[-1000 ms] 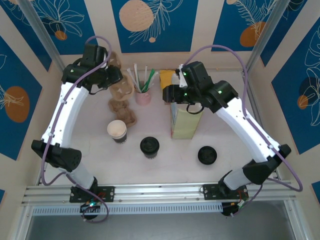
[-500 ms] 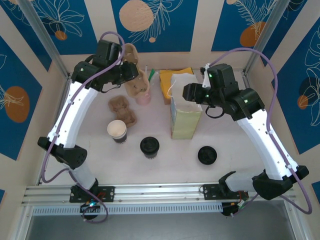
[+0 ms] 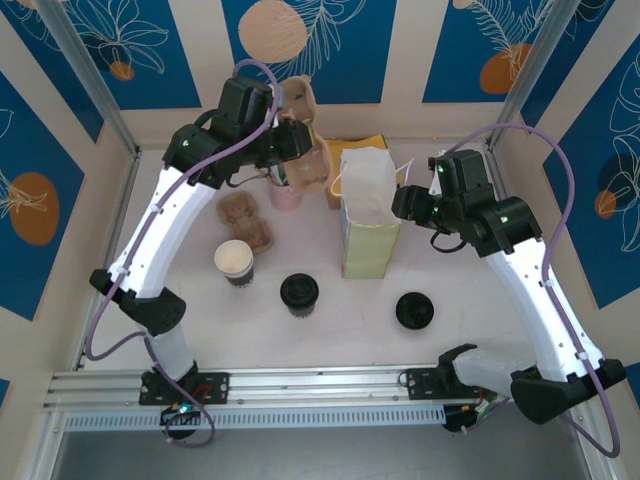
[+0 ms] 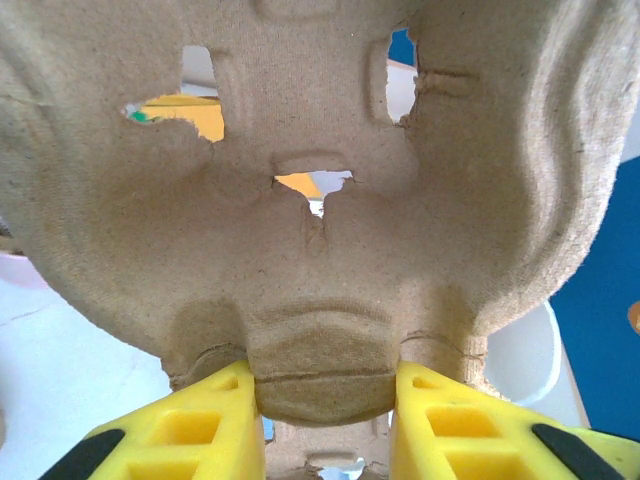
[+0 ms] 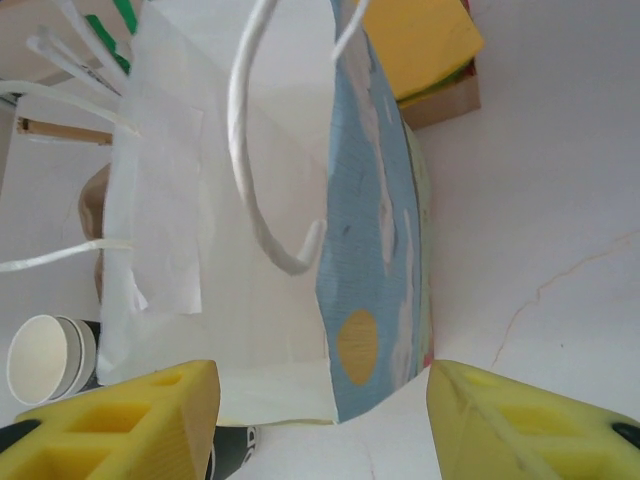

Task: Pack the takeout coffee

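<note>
Left gripper [image 4: 325, 395], high and up-left of the paper bag [image 3: 370, 235], pinches a pulp cup carrier [image 4: 300, 200] between narrowed jaws. The open coffee cup [image 3: 234, 260] stands left of the bag, and the lidded coffee cup [image 3: 299, 293] front-left of it. A loose black lid [image 3: 415, 310] lies front-right. Right gripper [image 5: 320, 390] gapes empty beside the bag's right wall.

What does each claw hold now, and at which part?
The left claw grips the pulp cup carrier by a raised ridge in its moulding; the right claw holds nothing.
</note>
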